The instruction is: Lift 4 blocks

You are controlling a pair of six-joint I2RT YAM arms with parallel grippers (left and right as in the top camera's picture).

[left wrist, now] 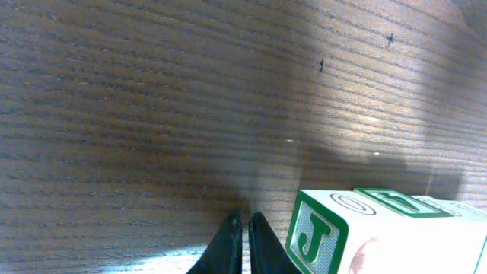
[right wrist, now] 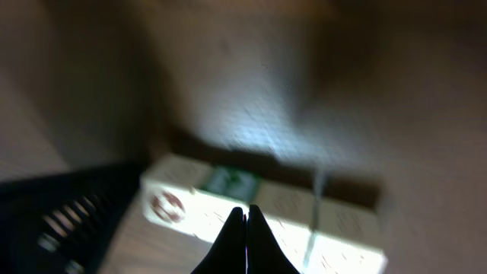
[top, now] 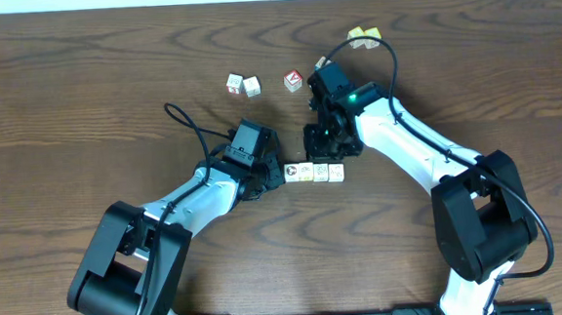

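**Small white picture cubes** [top: 313, 173]: count four, with faint green and dark printed marks.
- They lie side by side in one straight row on the dark brown wooden table [top: 83, 111], near its middle and between the two arms.
- The left-end cube [left wrist: 316, 236] shows a green letter J on a green-bordered face.

**Left pincer** [left wrist: 245, 242]: count one.
- Its jaws are pressed together with nothing between them.
- The tips sit low over the wood, just beside the left-end cube. Whether they touch it cannot be told.

**Right pincer** [right wrist: 245, 232]: count one.
- Its jaws are pressed together and hold nothing.
- The tips point down at the middle of the row from its far side. Contact cannot be told, as the wrist view is blurred.

**White cubes with pink-red edges** [top: 234, 83]: count two, just beside each other, toward the far edge.

**Red-faced cube** [top: 294, 79]: count one, near that pair but apart from it.

**Pale yellow cubes** [top: 357, 34]: count two, together, close to the far edge.

**Room:** All the spare cubes lie well apart from the row, on its far side. Bare wood stretches wide to the left of the left arm and to the right of the right arm. The table's far edge runs along the top of the overhead view.
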